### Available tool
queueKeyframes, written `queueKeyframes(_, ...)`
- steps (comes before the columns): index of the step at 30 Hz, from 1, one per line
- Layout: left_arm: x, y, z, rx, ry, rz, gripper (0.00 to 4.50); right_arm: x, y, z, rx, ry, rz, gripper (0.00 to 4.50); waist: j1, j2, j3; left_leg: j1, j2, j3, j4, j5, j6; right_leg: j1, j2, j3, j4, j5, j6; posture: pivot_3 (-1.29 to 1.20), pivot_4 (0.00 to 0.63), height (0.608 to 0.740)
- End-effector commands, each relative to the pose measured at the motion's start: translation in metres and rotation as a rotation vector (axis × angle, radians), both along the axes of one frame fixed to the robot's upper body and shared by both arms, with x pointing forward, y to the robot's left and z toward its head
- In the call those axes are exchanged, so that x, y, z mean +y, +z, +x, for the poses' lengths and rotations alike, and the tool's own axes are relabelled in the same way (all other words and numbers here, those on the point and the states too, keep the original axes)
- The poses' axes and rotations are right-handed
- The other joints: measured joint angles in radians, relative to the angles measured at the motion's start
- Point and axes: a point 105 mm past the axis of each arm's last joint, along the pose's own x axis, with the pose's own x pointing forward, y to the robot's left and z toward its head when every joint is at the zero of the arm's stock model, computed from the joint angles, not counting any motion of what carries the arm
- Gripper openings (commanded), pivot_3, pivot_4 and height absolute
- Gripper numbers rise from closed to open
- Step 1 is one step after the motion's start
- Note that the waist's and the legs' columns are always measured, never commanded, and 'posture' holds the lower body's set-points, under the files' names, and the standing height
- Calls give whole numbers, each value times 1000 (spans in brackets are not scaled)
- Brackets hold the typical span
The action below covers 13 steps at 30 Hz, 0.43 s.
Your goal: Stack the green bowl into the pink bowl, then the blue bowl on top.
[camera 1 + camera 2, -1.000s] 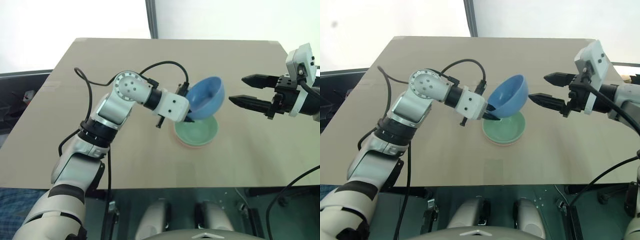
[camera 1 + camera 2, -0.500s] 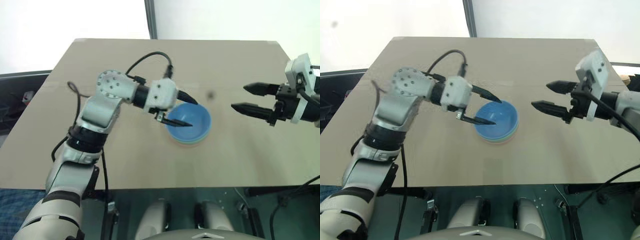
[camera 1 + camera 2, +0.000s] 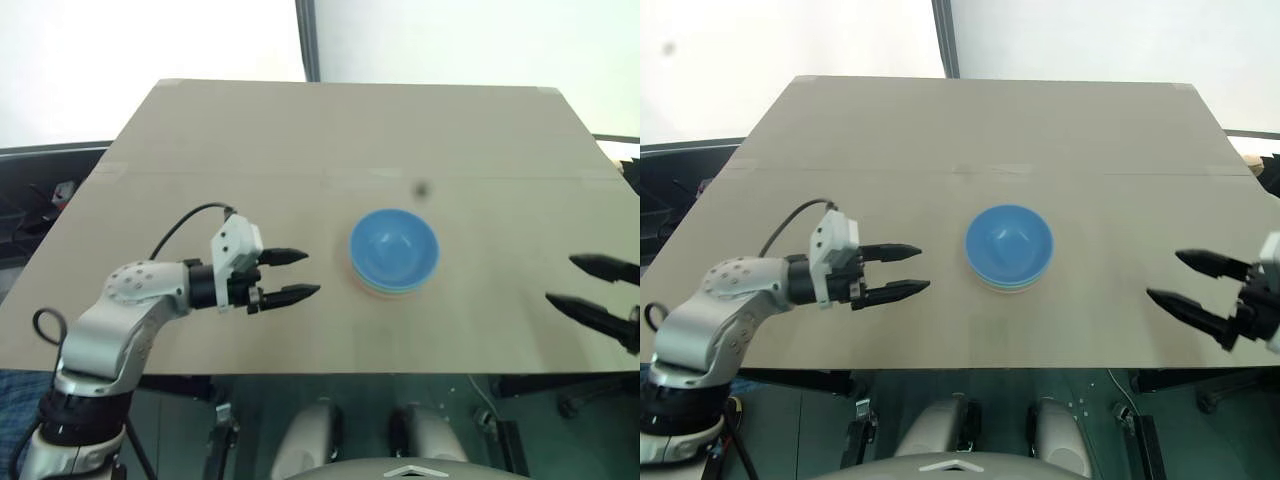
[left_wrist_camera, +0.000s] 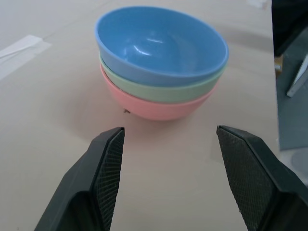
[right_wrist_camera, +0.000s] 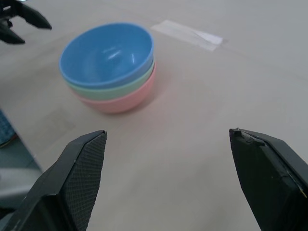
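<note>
Stack, table centre: round blue plastic bowl (image 4: 161, 43) in mint-green bowl (image 4: 159, 89) in salmon-pink bowl (image 4: 159, 107). My left gripper (image 3: 292, 275) released it, withdrew left; right gripper (image 3: 1192, 283) empty, spread, pulled back right.

Left gripper (image 3: 292, 276) hangs wide-fingered and empty well left of the blue bowl (image 3: 394, 247), right gripper (image 3: 1198, 287) likewise spread, empty, well off its right.
</note>
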Motion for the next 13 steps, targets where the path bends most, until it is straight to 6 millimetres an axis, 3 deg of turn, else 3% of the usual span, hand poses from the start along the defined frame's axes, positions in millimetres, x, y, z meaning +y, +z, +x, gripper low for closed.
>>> queueKeyframes(1, -1, 14, -12, -41, 9, -36, 3223, -11, 3, -5, -36, -1, -51, 4277, -2, 1, 0, 1, 0, 0, 0, 0, 0, 1, 0, 0, 0, -1, -2, 0, 150, 740)
queueKeyframes(6, 4, 9, -17, -43, 13, -20, 3223, -16, -11, -7, 8, 6, -70, 4277, -1, 2, 0, 2, 0, 1, -1, 0, -1, 1, 0, 1, 0, -2, -3, 0, 150, 740)
queueKeyframes(13, 20, 2, -17, -53, 50, 12, 3223, -9, -16, 0, 2, 33, -70, 4277, 0, 4, 1, 0, 0, 1, -4, 0, -1, 0, 0, 1, -3, -2, -4, 0, 150, 740)
